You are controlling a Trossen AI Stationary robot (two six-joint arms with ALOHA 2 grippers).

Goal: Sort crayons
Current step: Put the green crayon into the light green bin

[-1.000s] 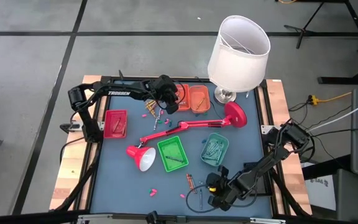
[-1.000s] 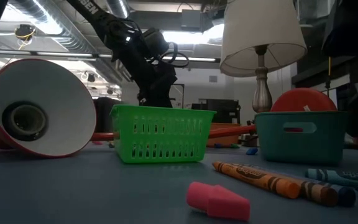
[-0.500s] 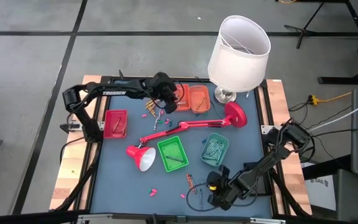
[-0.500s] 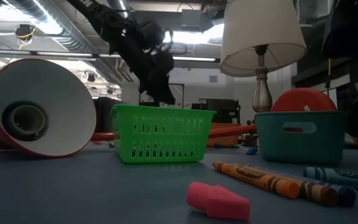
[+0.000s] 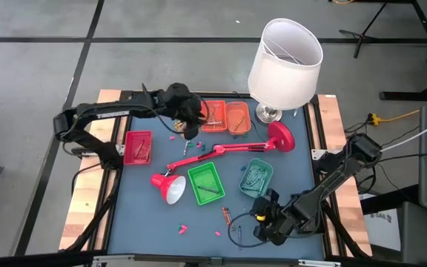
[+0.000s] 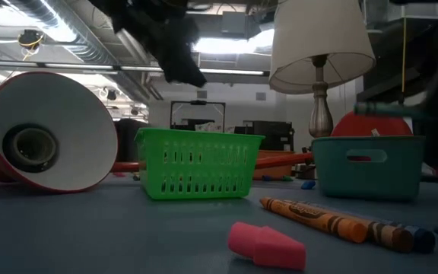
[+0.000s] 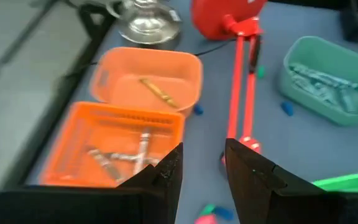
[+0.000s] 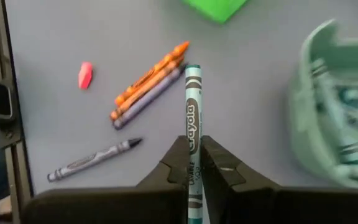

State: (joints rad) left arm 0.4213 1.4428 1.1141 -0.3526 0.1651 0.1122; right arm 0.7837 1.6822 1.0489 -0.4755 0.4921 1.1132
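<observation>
Holding: my right gripper is clamped on a teal crayon, lifted off the table at the lower right of the high view.
Under my right gripper: an orange crayon, a purple one touching it, and a grey crayon lie on the blue table, with a pink eraser nearby.
Near edge, low view: orange crayon and pink eraser in the foreground.
Middle: green tray holds one crayon; teal tray, right of it, holds teal crayons.
Lamp: red desk lamp lies across the table centre.
Far side: my left gripper hovers in the upper left of centre in the high view, fingers apart, nothing between them.
Far trays: two orange trays hold crayons; red tray sits at the left.
Back: white-shaded lamp stands upper right.
</observation>
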